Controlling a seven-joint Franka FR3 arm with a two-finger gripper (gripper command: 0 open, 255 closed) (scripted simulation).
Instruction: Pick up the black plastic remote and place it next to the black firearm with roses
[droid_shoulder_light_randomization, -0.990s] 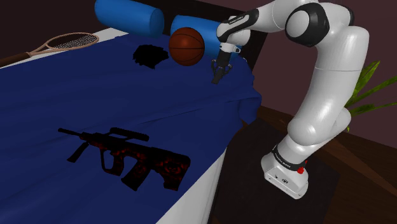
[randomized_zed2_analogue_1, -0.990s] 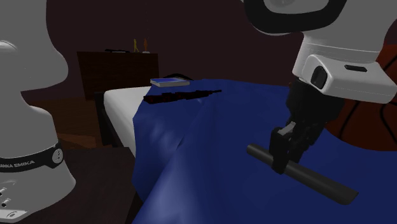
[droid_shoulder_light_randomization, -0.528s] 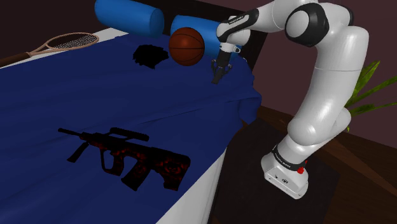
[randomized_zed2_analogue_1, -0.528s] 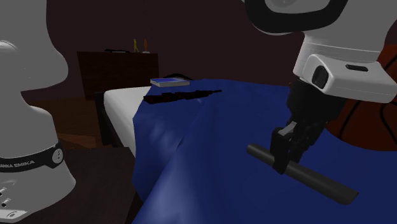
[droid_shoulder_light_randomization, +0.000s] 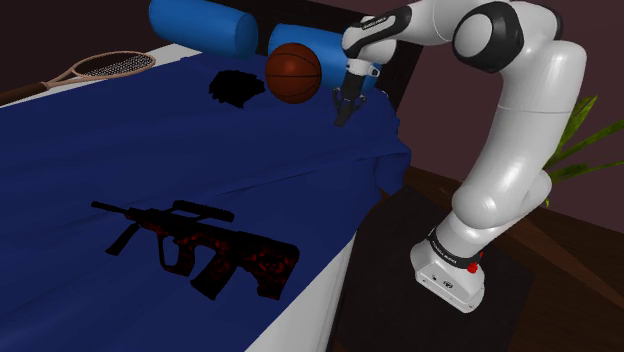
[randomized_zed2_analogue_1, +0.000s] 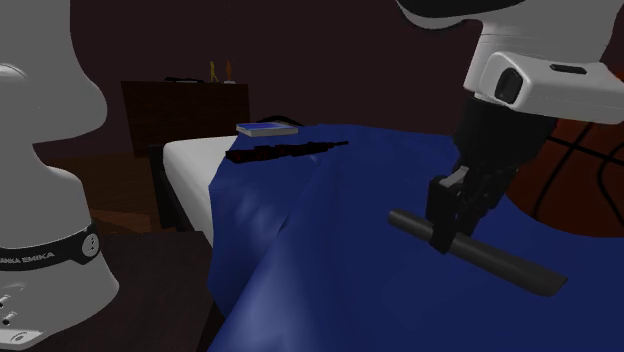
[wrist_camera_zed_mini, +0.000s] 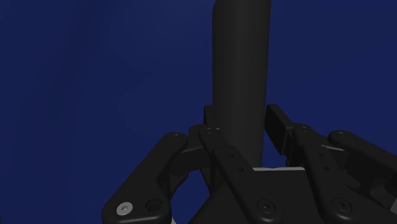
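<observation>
The black remote (randomized_zed2_analogue_1: 497, 260) is a long dark bar clasped crosswise by my gripper (randomized_zed2_analogue_1: 452, 228) just above the blue bedcover (randomized_zed2_analogue_1: 330, 250). In the shoulder view my gripper (droid_shoulder_light_randomization: 343, 113) hangs at the bed's far right corner, beside the basketball (droid_shoulder_light_randomization: 293, 72). From the wrist camera the remote (wrist_camera_zed_mini: 240, 63) runs straight out between the fingers (wrist_camera_zed_mini: 210, 122), which are shut on it. The black firearm with red roses (droid_shoulder_light_randomization: 205, 246) lies near the bed's front edge, far from the gripper; in the second exterior view the firearm (randomized_zed2_analogue_1: 287, 151) rests at the far end of the bed.
Two blue bolsters (droid_shoulder_light_randomization: 205, 27) lie at the bed's head, with a black crumpled item (droid_shoulder_light_randomization: 236, 87) and a tennis racket (droid_shoulder_light_randomization: 97, 67) nearby. A blue book (randomized_zed2_analogue_1: 267, 129) lies beyond the firearm. A plant (droid_shoulder_light_randomization: 577, 138) and my stand (droid_shoulder_light_randomization: 450, 276) are beside the bed.
My gripper has risen a little with the remote in it, so the remote now hangs higher over the bedcover. The firearm and ball have not moved.
</observation>
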